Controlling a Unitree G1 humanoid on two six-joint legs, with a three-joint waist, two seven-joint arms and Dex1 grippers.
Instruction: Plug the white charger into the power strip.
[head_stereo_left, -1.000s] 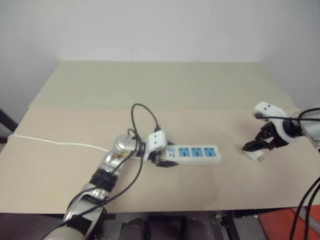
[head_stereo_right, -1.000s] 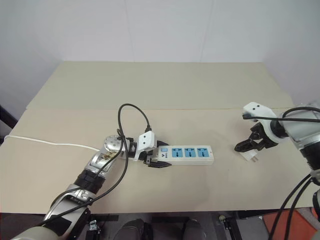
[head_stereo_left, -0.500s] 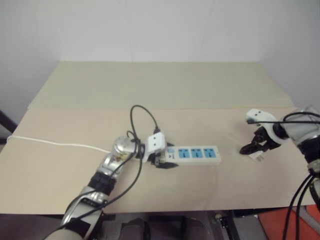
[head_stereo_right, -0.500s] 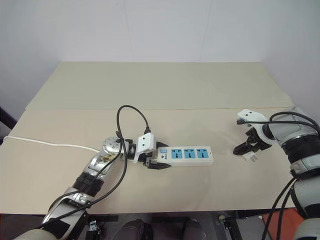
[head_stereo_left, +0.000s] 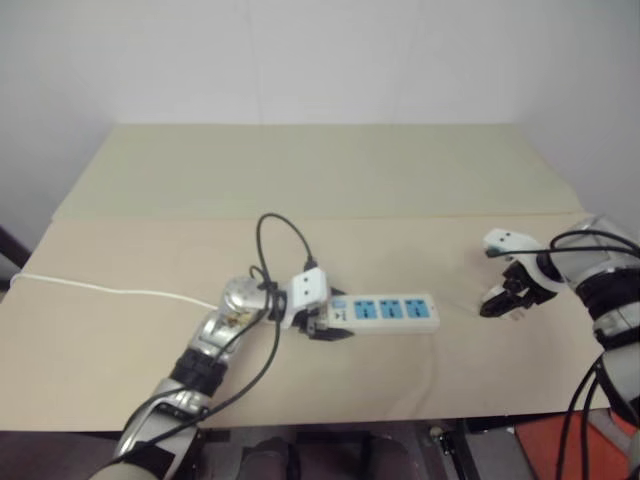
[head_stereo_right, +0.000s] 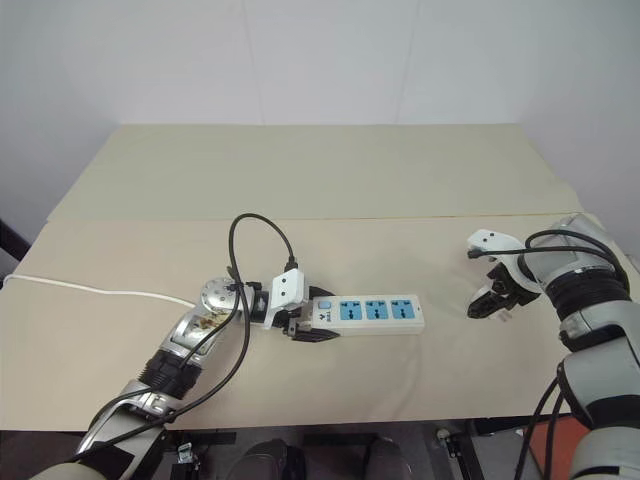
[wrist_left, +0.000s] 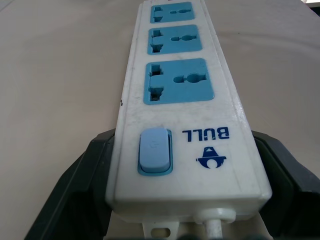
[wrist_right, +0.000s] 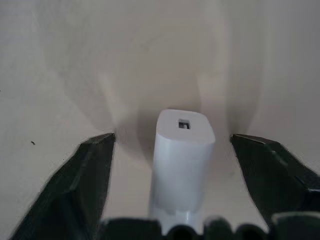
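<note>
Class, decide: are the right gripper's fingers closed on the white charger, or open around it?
Open: the white charger lies between the right gripper fingers, with table showing on both sides.

The power strip (wrist_left: 182, 125) carries the one readable marking: the brand name "BULL" in dark blue capitals, printed on its white top face beside the light blue switch (wrist_left: 154, 150), at the end where the cord leaves. Directly by the word sits a small dark blue logo shaped like a bull's head. No other text or numbers can be read.
</note>
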